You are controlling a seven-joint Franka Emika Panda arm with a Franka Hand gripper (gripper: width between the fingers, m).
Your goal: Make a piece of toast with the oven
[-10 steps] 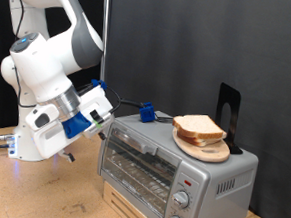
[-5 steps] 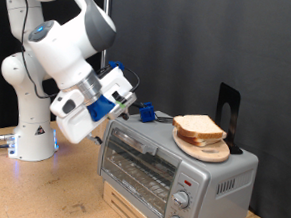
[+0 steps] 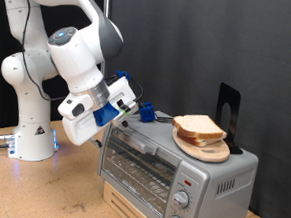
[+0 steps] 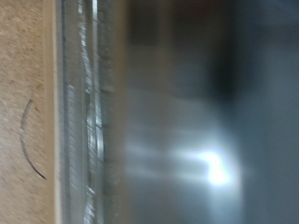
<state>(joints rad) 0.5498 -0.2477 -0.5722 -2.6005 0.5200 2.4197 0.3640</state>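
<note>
The piece of toast lies on a round wooden board on top of the oven, towards the exterior view's right. The silver oven has its glass door shut, with two knobs on its front. My gripper hovers at the oven's upper left corner, close to a blue block with a black cable at the oven top. Nothing shows between its fingers. The wrist view is blurred: it shows shiny metal and glass of the oven beside a strip of wooden table.
The oven stands on a low wooden base on the wooden table. A black stand rises behind the toast. The robot's white base is at the exterior view's left, with cables on the table.
The arm has swung up and to the exterior view's right, bringing the gripper from beside the oven's left side to its upper left corner. Toast and board have not moved.
</note>
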